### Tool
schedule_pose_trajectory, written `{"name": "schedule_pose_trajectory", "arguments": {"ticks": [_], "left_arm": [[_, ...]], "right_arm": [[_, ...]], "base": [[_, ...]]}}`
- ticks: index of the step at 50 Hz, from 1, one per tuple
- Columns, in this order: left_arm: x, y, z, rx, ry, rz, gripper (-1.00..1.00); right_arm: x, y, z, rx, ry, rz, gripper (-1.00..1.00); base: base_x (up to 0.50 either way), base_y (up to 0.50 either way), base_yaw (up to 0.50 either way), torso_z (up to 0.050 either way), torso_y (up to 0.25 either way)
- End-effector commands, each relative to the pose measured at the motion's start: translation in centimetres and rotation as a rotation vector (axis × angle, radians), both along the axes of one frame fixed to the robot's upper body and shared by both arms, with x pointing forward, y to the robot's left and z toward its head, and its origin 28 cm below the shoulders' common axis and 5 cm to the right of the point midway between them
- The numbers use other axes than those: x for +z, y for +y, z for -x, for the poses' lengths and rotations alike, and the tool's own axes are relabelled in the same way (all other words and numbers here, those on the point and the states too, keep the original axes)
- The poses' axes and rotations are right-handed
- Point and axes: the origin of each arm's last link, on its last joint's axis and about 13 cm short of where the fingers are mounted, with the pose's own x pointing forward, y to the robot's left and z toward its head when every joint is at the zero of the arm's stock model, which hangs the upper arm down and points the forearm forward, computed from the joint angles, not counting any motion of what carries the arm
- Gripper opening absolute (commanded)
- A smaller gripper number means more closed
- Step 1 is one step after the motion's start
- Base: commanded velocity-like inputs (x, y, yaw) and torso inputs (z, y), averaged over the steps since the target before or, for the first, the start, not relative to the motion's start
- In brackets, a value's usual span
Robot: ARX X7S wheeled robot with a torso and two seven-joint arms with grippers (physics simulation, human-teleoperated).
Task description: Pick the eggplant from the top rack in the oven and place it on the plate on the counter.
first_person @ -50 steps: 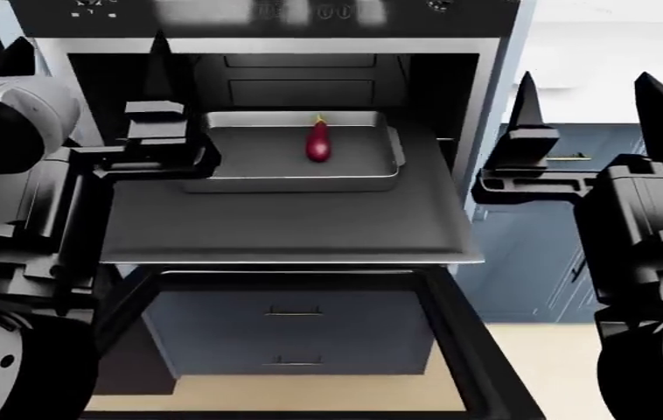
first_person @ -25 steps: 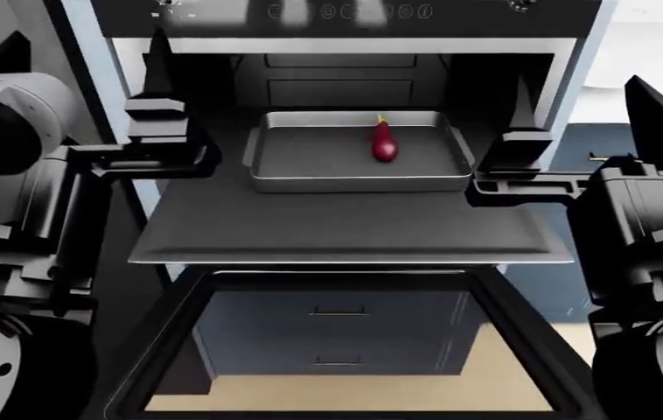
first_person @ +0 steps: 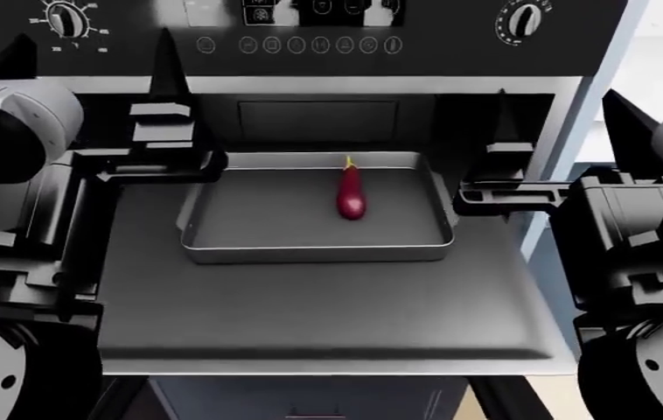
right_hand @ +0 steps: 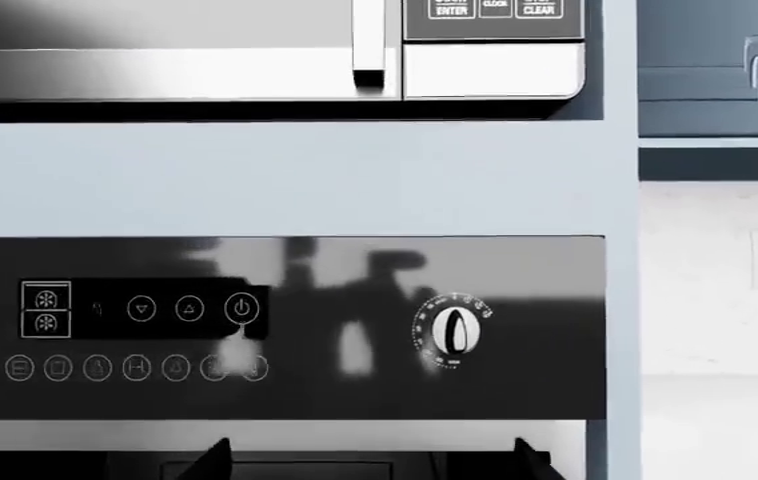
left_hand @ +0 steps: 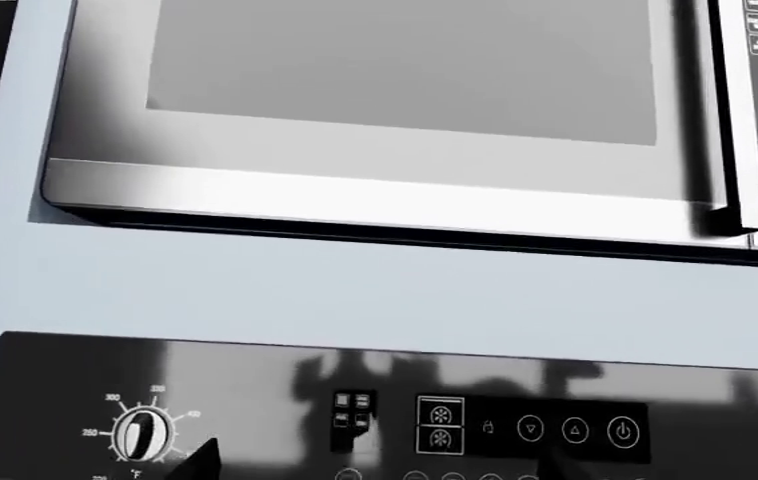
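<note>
Eggplant (first_person: 352, 194): lies in the silver tray (first_person: 314, 254), stem end toward the oven's back.
Tray: sits on the pulled-out top rack (first_person: 308, 315) of the oven (first_person: 449, 52).
Left pincer (first_person: 98, 87): fingers apart, holding nothing, beside the tray's left edge.
Right pincer (first_person: 559, 118): fingers apart, holding nothing, just right of the tray.

tray rim (first_person: 314, 254) rings eggplant (first_person: 352, 194)
</note>
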Motion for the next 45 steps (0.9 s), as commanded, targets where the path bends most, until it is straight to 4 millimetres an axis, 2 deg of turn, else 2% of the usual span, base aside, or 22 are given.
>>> {"name": "schedule_pose_trajectory", "arguments": {"ticks": [1, 4, 15, 23, 27, 31, 38, 45], "left_arm": [[0.0, -0.1, 0.1, -0.003, -0.003, 0.002, 1.00], [0.0, -0.2, 0.1, -0.006, -0.006, 0.000, 1.00], [0.1, -0.3, 0.2, -0.016, -0.015, 0.002, 1.00], [-0.1, -0.5, 0.3, -0.022, -0.013, 0.006, 1.00], [-0.1, -0.6, 0.3, -0.025, -0.013, 0.008, 1.00], [-0.1, -0.6, 0.3, -0.024, -0.015, 0.017, 1.00], [0.0, -0.6, 0.6, -0.026, -0.021, 0.032, 1.00], [0.0, -0.4, 0.6, -0.021, -0.023, 0.044, 1.00]], "right_arm": [[0.0, 0.1, 0.0, 0.008, 0.003, -0.003, 1.00], [0.0, 0.1, 0.1, 0.007, -0.007, -0.012, 1.00], [-0.1, 0.3, 0.2, 0.022, -0.006, -0.005, 1.00], [0.7, 1.2, -0.6, 0.116, 0.171, 0.040, 1.00], [1.9, 1.9, -1.8, 0.175, 0.254, 0.019, 1.00], [2.9, 3.0, -3.9, 0.223, 0.331, 0.021, 1.00], [3.2, 4.6, -7.7, 0.240, 0.430, 0.083, 1.00], [2.4, 5.2, -9.3, 0.211, 0.500, 0.108, 1.00]], "base": [[0.50, -0.20, 0.00, 0.000, 0.000], [0.50, -0.06, 0.00, 0.000, 0.000], [0.00, 0.00, 0.00, 0.000, 0.001], [0.00, 0.00, 0.00, 0.000, 0.000], [0.00, 0.00, 0.00, 0.000, 0.000], [0.00, 0.00, 0.00, 0.000, 0.000], [0.00, 0.00, 0.00, 0.000, 0.000], [0.00, 0.00, 0.00, 0.000, 0.000]]}}
